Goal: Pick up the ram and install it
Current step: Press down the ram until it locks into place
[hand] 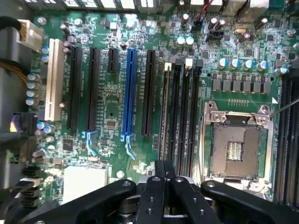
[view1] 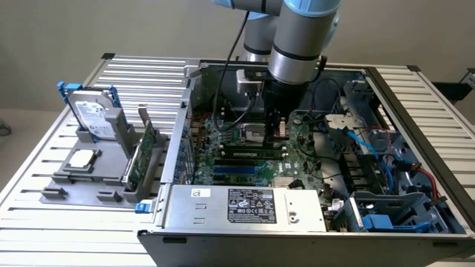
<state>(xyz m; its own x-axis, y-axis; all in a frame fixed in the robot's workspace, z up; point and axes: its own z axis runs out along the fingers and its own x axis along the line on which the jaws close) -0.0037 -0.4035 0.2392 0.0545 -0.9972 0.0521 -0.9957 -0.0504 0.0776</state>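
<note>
The gripper [hand: 163, 171], fingers pressed together, sits over the ram [hand: 165, 112], which appears to stand on edge in the slot farthest from the processor socket [hand: 235, 148], near the middle of the motherboard [hand: 110, 100]. Its long axis runs parallel to the blue expansion slot [hand: 129, 93]. The three neighbouring memory slots [hand: 186, 116] stand open, with the case wall [view1: 177, 139] well apart.

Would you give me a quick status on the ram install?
Gripper shut, down inside the case over the memory slots. Ram lying in a slot. Nothing in the way.
</note>
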